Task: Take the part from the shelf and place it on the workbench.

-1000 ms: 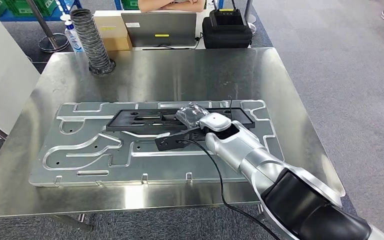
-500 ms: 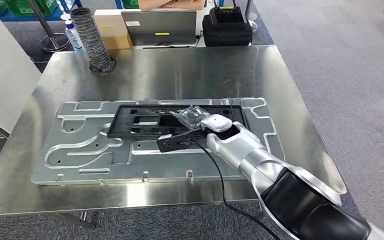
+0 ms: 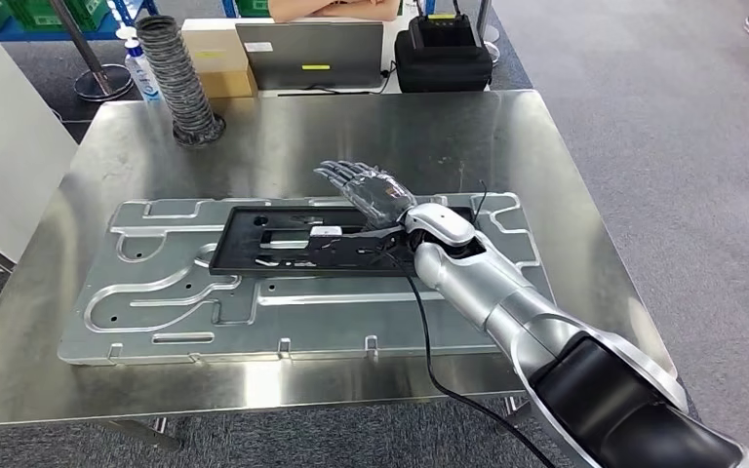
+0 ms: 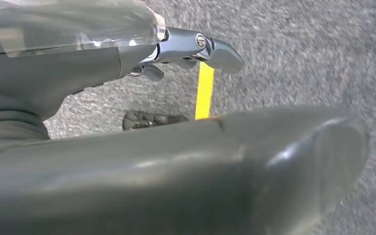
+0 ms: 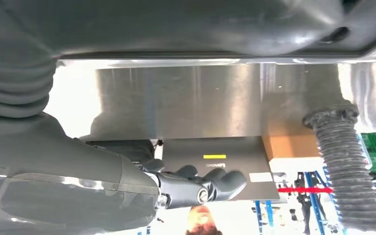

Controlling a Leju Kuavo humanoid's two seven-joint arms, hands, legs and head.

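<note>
Lifted off the black part, the right robot hand hovers spread, corrugated hose behind.

The silver right arm covers the flat black plastic frame part's right end

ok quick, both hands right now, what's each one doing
Left hand: open, holding nothing, idle above the floor.
Right hand: open, fingers spread, holding nothing, above the black part.
</note>
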